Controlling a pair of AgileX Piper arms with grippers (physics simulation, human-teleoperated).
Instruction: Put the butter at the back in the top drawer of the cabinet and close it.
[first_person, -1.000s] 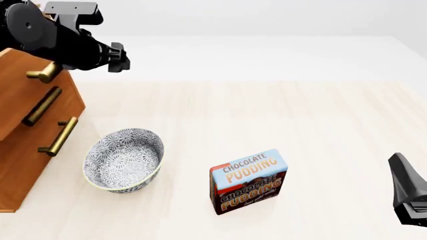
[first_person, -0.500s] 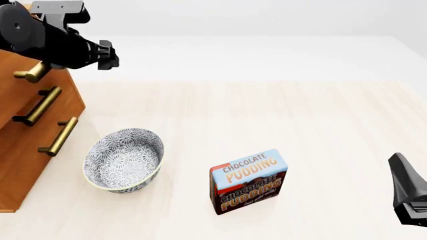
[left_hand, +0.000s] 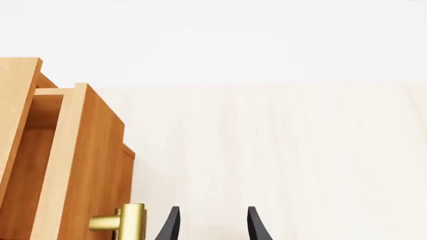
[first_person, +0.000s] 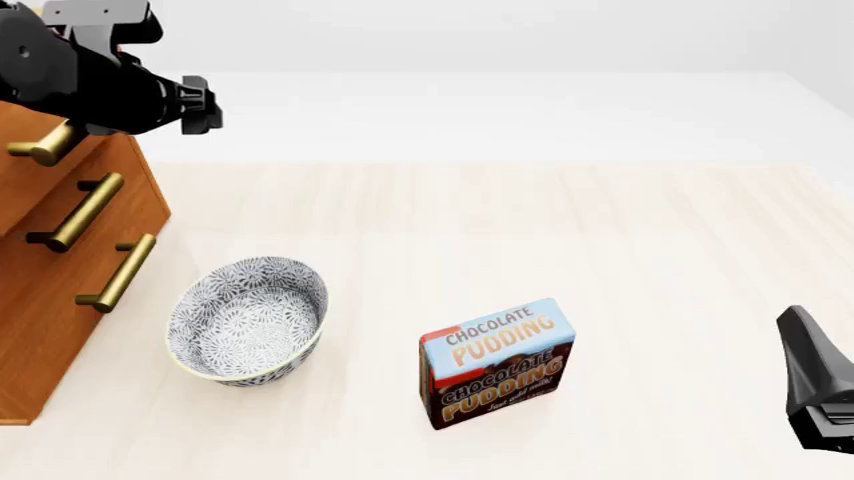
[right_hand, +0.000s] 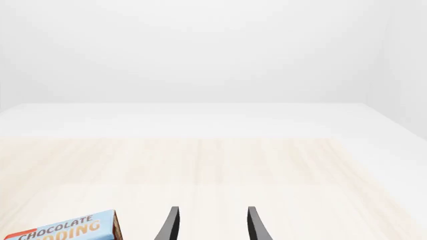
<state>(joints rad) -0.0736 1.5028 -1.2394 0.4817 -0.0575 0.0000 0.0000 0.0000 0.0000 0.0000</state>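
The butter shows in none of my views, so I cannot say where it is; if it is already in the top drawer (left_hand: 73, 165), nothing here proves it. That drawer stands out from the cabinet (first_person: 40, 330), its brass handle (first_person: 40, 148) nearer me than the two below. My left claw (left_hand: 211, 227) hangs released beside the handle, gripping nothing, which I judge suits pushing the front home. Only the left wrist view shows the drawer's side wall and the gap behind it; the front view alone shows the patterned bowl (first_person: 247, 320) on the table (first_person: 601, 230). My right claw (right_hand: 211, 227) rests low and apart, fingers spread and empty, with just the box's corner before it
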